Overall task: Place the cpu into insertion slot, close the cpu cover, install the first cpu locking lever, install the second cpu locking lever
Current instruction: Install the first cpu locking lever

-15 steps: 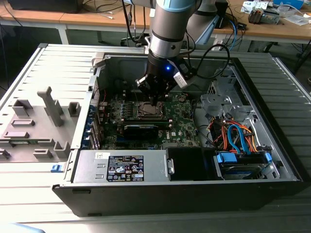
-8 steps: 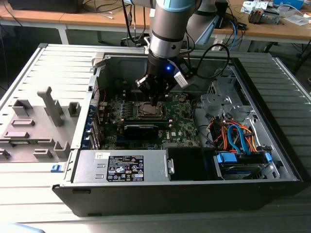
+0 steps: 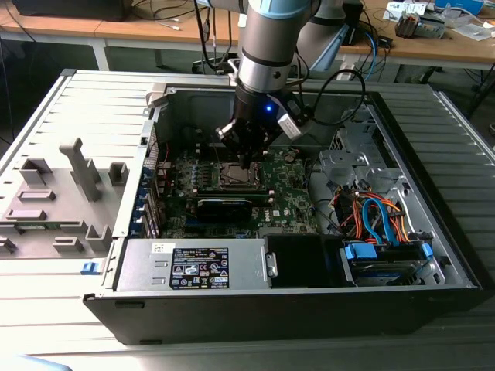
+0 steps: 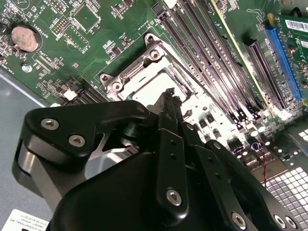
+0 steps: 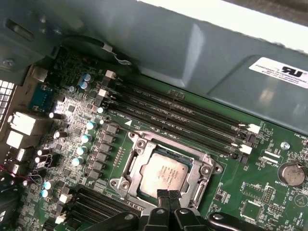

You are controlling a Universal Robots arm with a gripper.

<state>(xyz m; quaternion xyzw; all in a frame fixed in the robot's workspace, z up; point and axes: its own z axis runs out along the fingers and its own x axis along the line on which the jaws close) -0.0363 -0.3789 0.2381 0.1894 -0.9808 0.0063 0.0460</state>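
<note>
**Operator:** Where is the cpu (image 5: 164, 174) sitting?

**Spotter:** You'll find it flat in the insertion slot (image 3: 237, 176), silvery top up. That's about midway along the green board (image 5: 267, 190), toward its far edge in the exterior view. The cpu cover (image 5: 175, 150) lies level around it, and the chip shows through its window.

**Operator:** And my pincer (image 5: 168, 195)?

**Spotter:** Your pincer's two fingertips are pressed together with nothing between them. They point down at the chip's edge, but I cannot tell whether they touch it.

**Operator:** What's around it?

**Spotter:** Just beside the slot you have the long memory slots (image 5: 178, 113). A coin battery (image 5: 291, 173) sits farther off on the board. The board lies inside the open computer case (image 3: 271, 317), which rests on the grey slatted counter (image 3: 46, 100).
</note>
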